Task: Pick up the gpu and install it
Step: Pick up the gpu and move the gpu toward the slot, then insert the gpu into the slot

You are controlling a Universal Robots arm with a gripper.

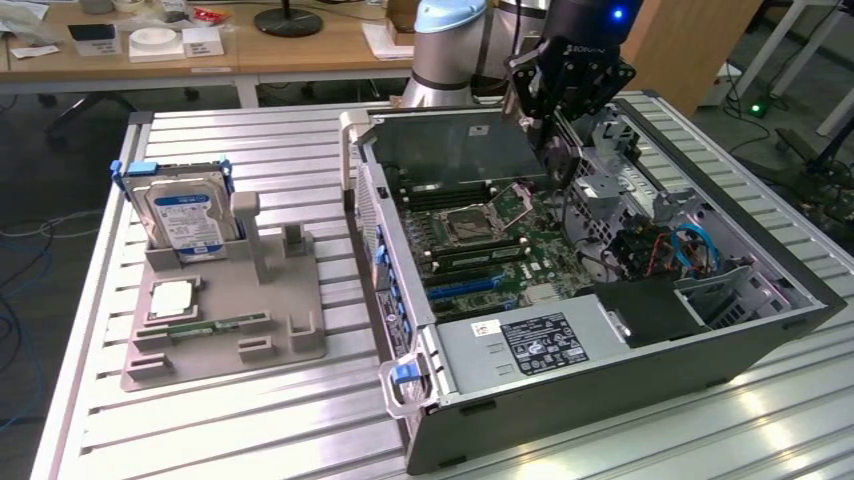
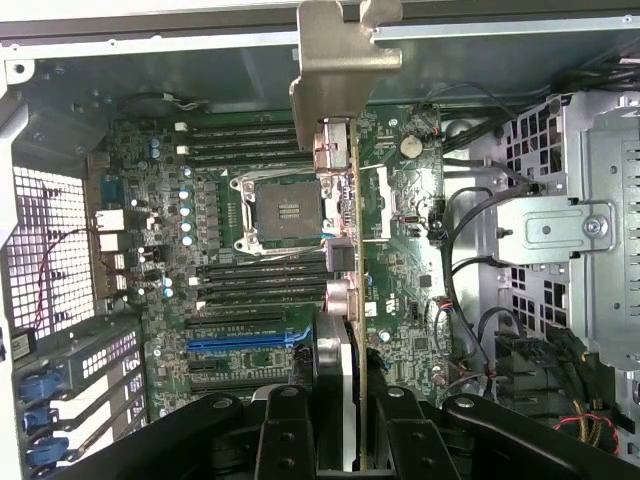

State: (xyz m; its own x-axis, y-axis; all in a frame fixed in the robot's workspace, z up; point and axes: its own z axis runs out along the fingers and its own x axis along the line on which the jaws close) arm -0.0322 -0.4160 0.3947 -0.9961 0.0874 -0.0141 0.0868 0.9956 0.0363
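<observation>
My gripper (image 1: 554,128) hangs over the back part of the open computer case (image 1: 747,335) and is shut on the gpu (image 1: 551,155). The card is held on edge above the motherboard (image 1: 494,245). In the wrist view the gpu (image 2: 358,250) is seen edge-on: a thin green board with a silver end bracket (image 2: 330,70) at its far end, clamped between the black fingers (image 2: 285,430). It hovers to one side of the processor socket (image 2: 285,215), clear of the board. The blue expansion slot (image 2: 235,342) lies off to one side of the card.
A grey parts holder (image 1: 220,345) sits on the slatted table at the exterior view's left, carrying a silver hard drive (image 1: 187,215) and a narrow green memory stick (image 1: 200,328). Inside the case are the power supply (image 1: 527,345), a metal drive cage (image 2: 600,240) and loose cables (image 1: 681,250).
</observation>
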